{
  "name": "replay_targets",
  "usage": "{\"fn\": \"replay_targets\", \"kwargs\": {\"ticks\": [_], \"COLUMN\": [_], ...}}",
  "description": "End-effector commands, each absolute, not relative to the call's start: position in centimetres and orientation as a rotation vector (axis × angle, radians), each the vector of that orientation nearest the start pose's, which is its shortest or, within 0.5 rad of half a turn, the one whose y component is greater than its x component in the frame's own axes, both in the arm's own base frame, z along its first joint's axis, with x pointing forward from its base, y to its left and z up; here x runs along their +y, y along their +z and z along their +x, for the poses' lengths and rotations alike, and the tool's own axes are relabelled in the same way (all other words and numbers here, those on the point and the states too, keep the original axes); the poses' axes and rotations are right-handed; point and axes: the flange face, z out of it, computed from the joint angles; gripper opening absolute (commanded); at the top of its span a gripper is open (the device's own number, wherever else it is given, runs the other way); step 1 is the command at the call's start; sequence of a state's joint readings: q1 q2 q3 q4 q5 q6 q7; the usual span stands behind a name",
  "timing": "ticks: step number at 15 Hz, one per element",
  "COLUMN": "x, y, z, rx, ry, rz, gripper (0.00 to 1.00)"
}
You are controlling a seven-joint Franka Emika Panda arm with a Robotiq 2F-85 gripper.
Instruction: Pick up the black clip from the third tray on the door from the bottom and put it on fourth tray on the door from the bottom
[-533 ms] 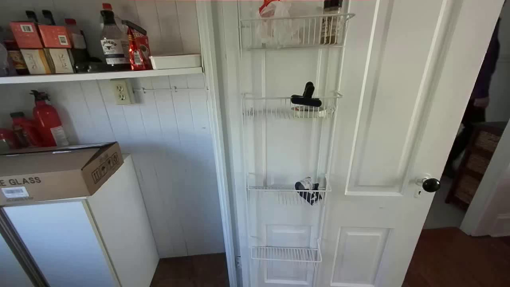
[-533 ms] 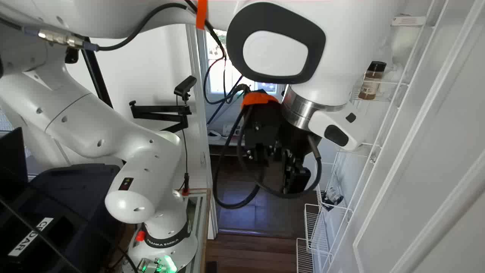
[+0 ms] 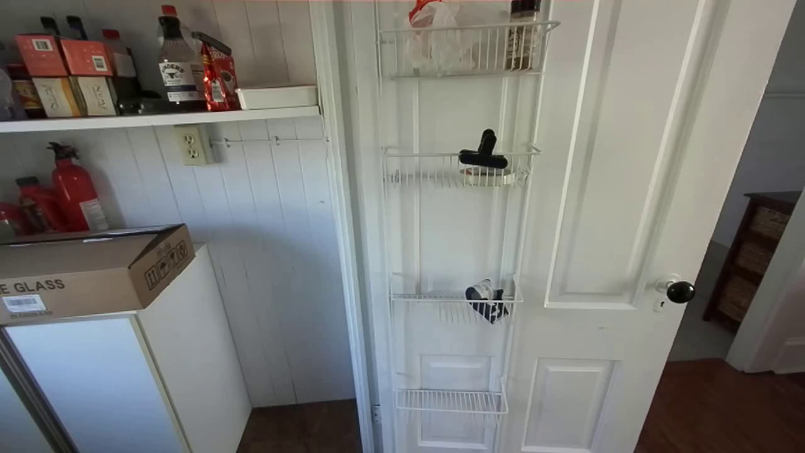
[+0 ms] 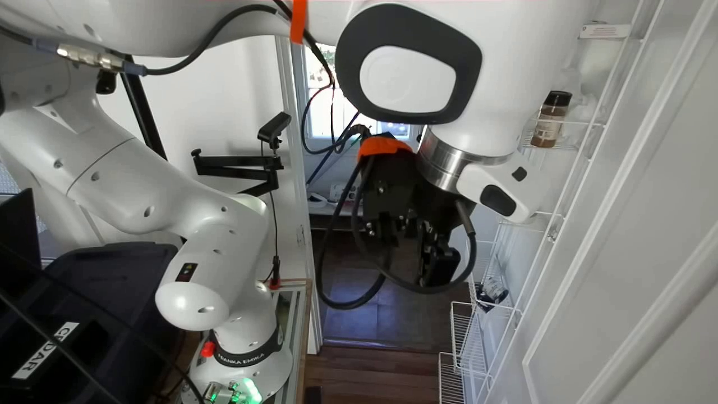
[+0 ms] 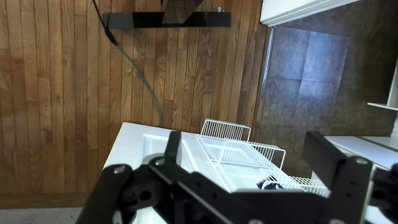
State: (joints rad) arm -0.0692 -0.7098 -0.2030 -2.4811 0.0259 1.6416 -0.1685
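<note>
The black clip [image 3: 483, 158] sits at the front right of the third tray [image 3: 421, 154], its short handle upright, above a round pale item. The fourth tray [image 3: 484, 26] has a taller wire front and holds a plastic bag and a dark-capped bottle. These trays hang on the white door [image 3: 604, 333]. My gripper is out of that view. My gripper [image 4: 414, 252] points down beside the rack, apart from it, and is empty. In the wrist view, my gripper [image 5: 246, 151] has its fingers wide apart, with lower trays below. The clip is hidden in the wrist view.
A black-and-white patterned item [image 3: 487, 302] lies in the second tray [image 3: 434, 298]. The bottom tray [image 3: 449, 401] hangs below. The bottle [image 4: 551, 120] shows near the arm's wrist. A cardboard box [image 3: 88, 277] and a shelf [image 3: 188, 118] stand left of the door. Cables loop around the gripper.
A person at the far right doorway in an exterior view has gone out of sight. The arm, gripper, clip and trays show no visible change.
</note>
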Motion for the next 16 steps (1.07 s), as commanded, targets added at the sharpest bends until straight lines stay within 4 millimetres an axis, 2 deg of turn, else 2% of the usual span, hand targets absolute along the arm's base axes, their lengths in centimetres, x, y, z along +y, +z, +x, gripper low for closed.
{"fn": "replay_targets", "kwargs": {"ticks": [1,7,12,16], "x": [-7.2,-1.4,2.8,5.1], "y": [50.2,49.1,47.9,47.9], "z": [33.5,38.6,41.5,44.1], "rx": [-0.133,-0.601,-0.879,-1.04], "ry": [0.094,-0.098,-0.188,-0.297], "rz": [-2.942,-2.916,-2.879,-2.858], "gripper": [1.0,1.0,1.0,1.0]}}
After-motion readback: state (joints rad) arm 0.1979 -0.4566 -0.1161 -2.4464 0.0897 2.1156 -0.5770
